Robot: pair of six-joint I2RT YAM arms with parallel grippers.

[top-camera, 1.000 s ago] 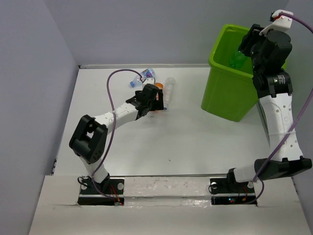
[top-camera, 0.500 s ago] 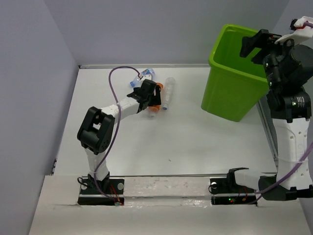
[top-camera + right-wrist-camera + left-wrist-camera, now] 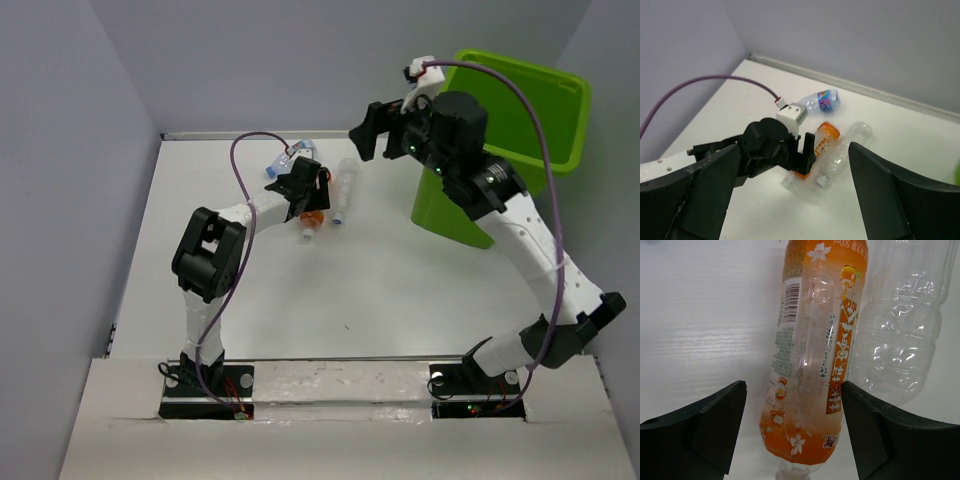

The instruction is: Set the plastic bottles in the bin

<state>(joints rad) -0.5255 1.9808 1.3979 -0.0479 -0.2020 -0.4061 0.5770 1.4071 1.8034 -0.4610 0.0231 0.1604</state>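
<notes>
I'm on the left claw (image 3: 794,390) now: it's spread wide, and the orange bottle (image 3: 812,365) lies lengthwise right between its two fingers, neck end toward the camera. On the left side of the wrist view a strip of bare table (image 3: 700,315) shows between finger and bottle. On the other side the finger sits right at the label's edge, and I can't tell whether it touches. So the claw is straddling the bottle, not clamped on it.

Just beside the orange one, outside the fingers, lies a clear bottle (image 3: 900,335). From the top camera I see a blue-labelled bottle (image 3: 290,158) a little farther back.

The right claw (image 3: 795,147) is also open and holds nothing. It hangs in the air, looking down on that cluster.

The bin (image 3: 545,110) stands at the far right, well apart from these bottles.
</notes>
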